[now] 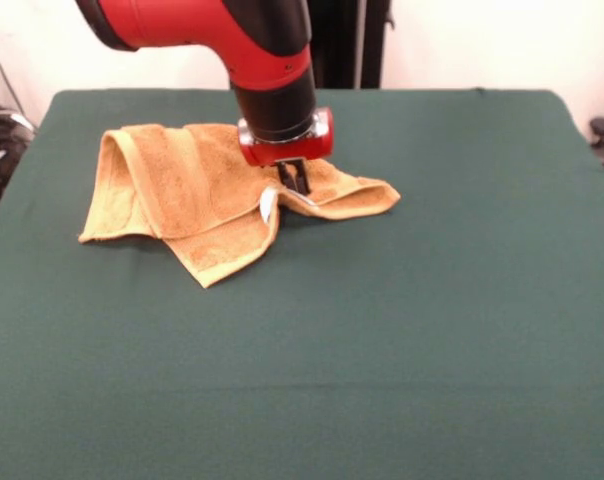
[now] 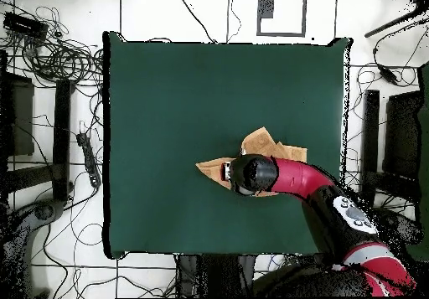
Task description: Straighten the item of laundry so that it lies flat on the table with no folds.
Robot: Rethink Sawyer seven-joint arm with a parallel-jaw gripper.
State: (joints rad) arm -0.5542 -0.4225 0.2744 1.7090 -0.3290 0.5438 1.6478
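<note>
Mustard-yellow towel (image 1: 197, 195) lying crumpled on the green table (image 1: 402, 330), toward the far half in the front view and a little left of centre there. Several folds showing: a raised loop at the left end, a pointed corner hanging toward the near edge, and a narrow flap stretched out to the right. Small white tag (image 1: 267, 205) sticking out along a folded edge near the middle of the cloth. Red and black arm (image 1: 242, 40) coming down from the top left, ending in a red wrist block right above the cloth. Gripper (image 1: 294, 180) pointing straight down, dark tips set against the fabric just right of the tag, at the root of the right-hand flap. Tips close together, apparently nipping a fold of the towel, though too small and dark to tell for sure whether cloth sits between them. From overhead, towel (image 2: 260, 145) partly hidden beneath the arm (image 2: 293, 177), with one pointed corner poking out to the left and another upward; the gripper itself covered by the round wrist. Rest of the table (image 2: 167, 103) bare cloth. Cables (image 2: 63, 57) tangled on the tiled floor beside the table.
</note>
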